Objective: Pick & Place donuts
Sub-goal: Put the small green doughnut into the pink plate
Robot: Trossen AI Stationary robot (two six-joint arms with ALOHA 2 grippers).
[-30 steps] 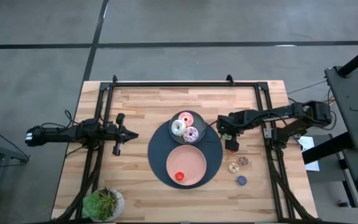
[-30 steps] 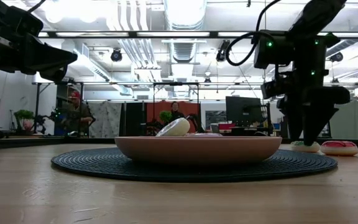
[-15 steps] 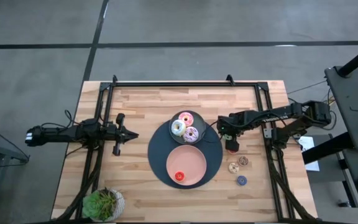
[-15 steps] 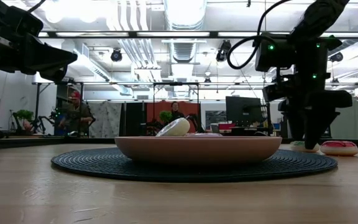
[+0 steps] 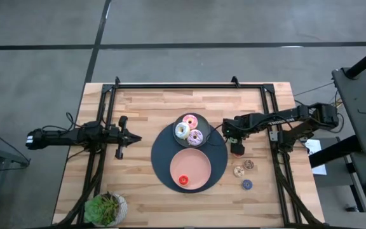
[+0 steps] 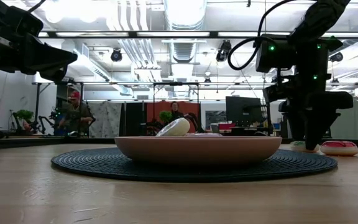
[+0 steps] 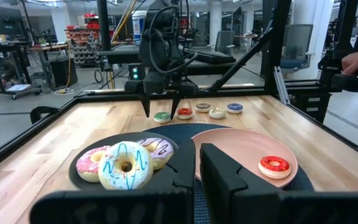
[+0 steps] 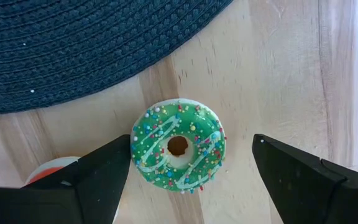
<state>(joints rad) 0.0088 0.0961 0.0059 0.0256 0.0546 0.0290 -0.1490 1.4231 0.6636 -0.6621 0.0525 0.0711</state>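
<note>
My right gripper [image 8: 178, 163] is open and points down over a small green donut [image 8: 178, 145] that lies flat on the wood just off the dark mat. Its fingers stand on either side of the ring without touching it. From the left wrist view the same gripper [image 7: 160, 107] hangs above the green donut [image 7: 161, 116], with red [image 7: 184, 113], brown [image 7: 202, 107], tan [image 7: 217, 112] and blue [image 7: 234, 107] ones in a row beside it. Pink, white and lilac donuts lie on the grey plate [image 5: 202, 121]. Another red donut [image 5: 183, 180] lies in the pink plate [image 5: 199, 162]. My left gripper [image 5: 135, 137] waits shut at the table's left.
The round dark mat [image 5: 161, 156] carries both plates at the table's middle. A potted plant [image 5: 105, 207] stands at the near left corner. A black frame [image 5: 189, 85] runs along the far and side edges. People show in the room beyond the table.
My right gripper has sunk a little toward the green donut. Nothing else has moved.
</note>
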